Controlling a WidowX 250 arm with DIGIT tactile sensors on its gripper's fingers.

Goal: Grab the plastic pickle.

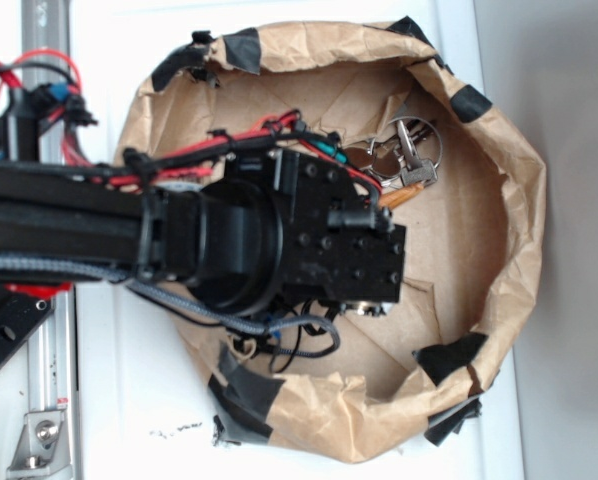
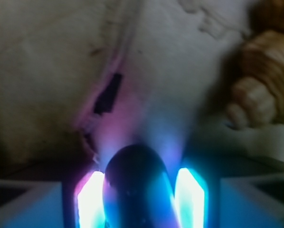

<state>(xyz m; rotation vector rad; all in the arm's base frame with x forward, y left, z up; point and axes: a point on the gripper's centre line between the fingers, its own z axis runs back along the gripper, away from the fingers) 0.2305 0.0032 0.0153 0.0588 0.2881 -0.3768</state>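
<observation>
Black metal fills the left and middle of the exterior view: the robot arm (image 1: 129, 235) reaches in from the left edge, wrapped in red and black cables, and ends in a blocky wrist housing over the middle of a brown paper bowl (image 1: 499, 250). The bowl is crumpled kraft paper, its rim patched with strips of black tape (image 1: 244, 48) at the upper left, upper right and along the lower edge. Just past the housing, toward the upper right of the bowl, lies a small metal key ring with clips (image 1: 407, 150), touching something orange at its lower end. From this view the gripper and the pickle are hidden under the arm.

In the wrist view, going from the left, a dark slit (image 2: 108, 94) marks the pale paper floor at left of centre. At bottom centre the gripper (image 2: 139, 199) shows two glowing blue-white fingers (image 2: 90, 202), and the plastic pickle (image 2: 135, 187), dark and glossy with a rounded end, sits squarely between them; both fingers press against its sides, so the jaws are clamped on it. At the right edge, blurred, rests the orange-brown ridged seashell (image 2: 260, 90), well apart from the pickle.
</observation>
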